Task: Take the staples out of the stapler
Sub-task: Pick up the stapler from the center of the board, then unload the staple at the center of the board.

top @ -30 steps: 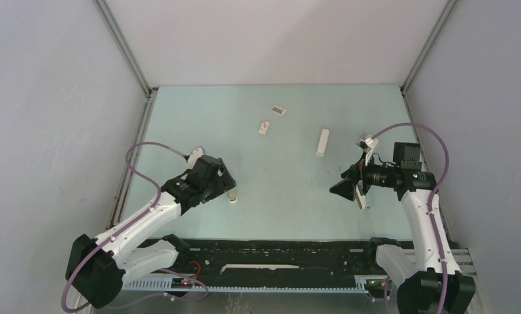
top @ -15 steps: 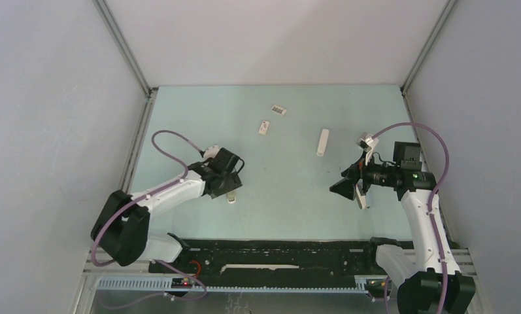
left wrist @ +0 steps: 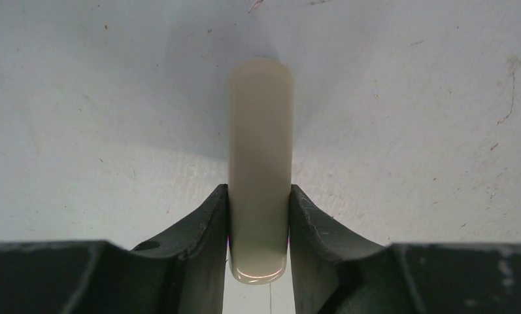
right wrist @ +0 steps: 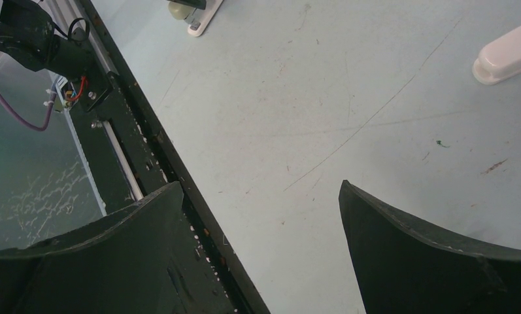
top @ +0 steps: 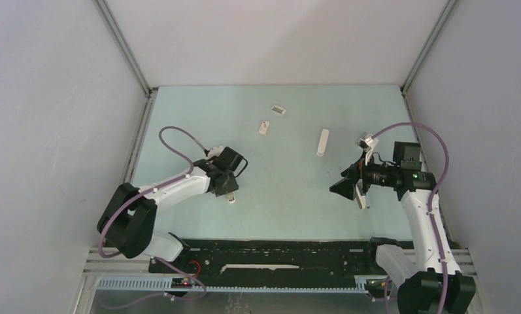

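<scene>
A cream-white stapler lies on the pale blue table. My left gripper is shut on its near end, one dark finger on each side. In the top view the left gripper stands left of centre, with the stapler's end showing just below it. My right gripper hovers at the right, open and empty; its jaws stand wide apart in the right wrist view. A second white stapler lies beyond it, and its end shows in the right wrist view. I can make out no staples.
A small white box with a red mark and a small striped grey piece lie at the far middle. A black rail runs along the near edge. Grey walls close in the left, right and back.
My left arm has swung in and its gripper has moved a little right and closed in over the stapler, which stays in place. The right arm has not moved.
</scene>
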